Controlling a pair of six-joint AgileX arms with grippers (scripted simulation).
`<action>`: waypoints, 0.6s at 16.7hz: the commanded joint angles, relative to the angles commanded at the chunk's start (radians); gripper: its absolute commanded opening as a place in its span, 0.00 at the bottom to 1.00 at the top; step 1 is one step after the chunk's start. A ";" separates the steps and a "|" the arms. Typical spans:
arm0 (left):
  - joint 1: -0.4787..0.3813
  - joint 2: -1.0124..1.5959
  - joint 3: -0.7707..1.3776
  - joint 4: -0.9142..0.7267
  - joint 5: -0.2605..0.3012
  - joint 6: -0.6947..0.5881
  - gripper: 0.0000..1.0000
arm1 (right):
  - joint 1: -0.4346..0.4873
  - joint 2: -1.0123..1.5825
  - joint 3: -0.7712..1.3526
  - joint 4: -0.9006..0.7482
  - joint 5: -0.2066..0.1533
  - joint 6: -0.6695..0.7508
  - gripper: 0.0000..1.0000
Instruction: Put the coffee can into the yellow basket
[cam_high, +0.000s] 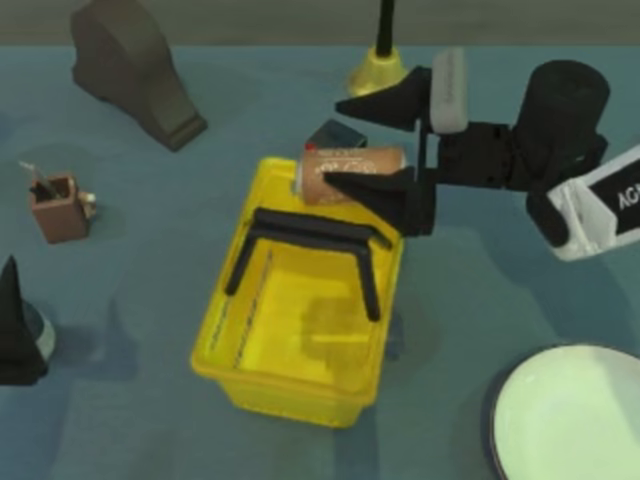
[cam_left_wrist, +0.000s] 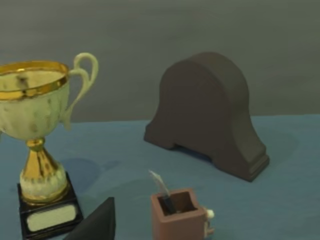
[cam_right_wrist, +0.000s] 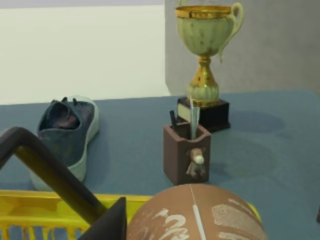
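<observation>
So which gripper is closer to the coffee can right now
Right. The right gripper has its fingers spread on either side of the coffee can, above the yellow basket's far rim. The left gripper sits parked at the table's left edge.

Right claw (cam_high: 365, 145) spread wide around coffee can (cam_high: 345, 174), lying sideways over far rim of yellow basket (cam_high: 300, 385); left claw (cam_high: 18, 325) parked at table's (cam_high: 130, 220) left edge.

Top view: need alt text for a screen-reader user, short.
The right tool, fingers spread wide, has the coffee can lying on its side between them above the far rim of the yellow basket. The left tool sits parked at the table's left edge, near a small brown holder.
</observation>
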 joint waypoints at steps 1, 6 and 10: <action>-0.015 0.036 0.030 -0.028 0.007 0.021 1.00 | -0.006 -0.038 -0.026 -0.021 0.020 0.001 1.00; -0.130 0.349 0.284 -0.270 0.046 0.194 1.00 | -0.059 -0.344 -0.220 -0.188 0.181 0.007 1.00; -0.247 0.697 0.572 -0.533 0.072 0.380 1.00 | -0.118 -0.694 -0.417 -0.363 0.363 0.002 1.00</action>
